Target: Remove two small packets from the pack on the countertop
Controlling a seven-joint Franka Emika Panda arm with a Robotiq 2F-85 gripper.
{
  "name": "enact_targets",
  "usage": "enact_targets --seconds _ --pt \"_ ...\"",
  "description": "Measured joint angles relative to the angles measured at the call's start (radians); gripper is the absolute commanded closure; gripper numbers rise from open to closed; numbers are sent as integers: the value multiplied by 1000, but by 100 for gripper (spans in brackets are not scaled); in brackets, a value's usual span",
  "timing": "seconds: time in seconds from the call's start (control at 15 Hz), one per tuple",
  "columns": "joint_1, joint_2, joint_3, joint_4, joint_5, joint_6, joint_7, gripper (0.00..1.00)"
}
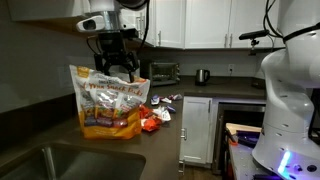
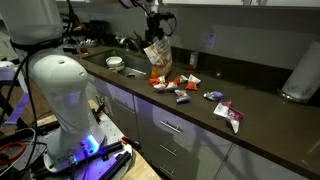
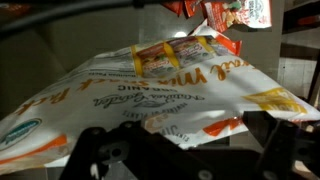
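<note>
Gripper [image 1: 113, 68]: your gripper hangs just above the top edge of the pack, the jaws are spread wide and that edge is between them
Fingers [image 3: 100, 155]: in the wrist view you see them as dark shapes at the bottom, one on each side, with the bag's printed surface close behind; whether they touch it I cannot tell
Pack [image 1: 105, 103]: it stands upright on the countertop [image 1: 60, 135], near the sink [image 1: 45, 160]; it is orange-yellow below and white with print above
Small packets [image 1: 155, 118]: some red-orange and whitish ones lie loose on the countertop just beside the pack; in an exterior view more of them [image 2: 215, 97] lie farther along the counter
Background: a toaster oven [image 1: 162, 72] and a kettle [image 1: 202, 76] stand by the wall, apart from the pack
</note>
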Motion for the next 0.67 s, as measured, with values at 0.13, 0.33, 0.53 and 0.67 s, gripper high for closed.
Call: enact_targets --seconds 0.13,0.33,0.53,0.67 --pt "0 0 2 0 -11 -3 -35 0" --pt "0 0 5 -1 -25 -4 -82 0" --pt "0 0 6 -1 -26 -3 -120 0" --pt "0 0 7 -4 -26 -2 -146 0"
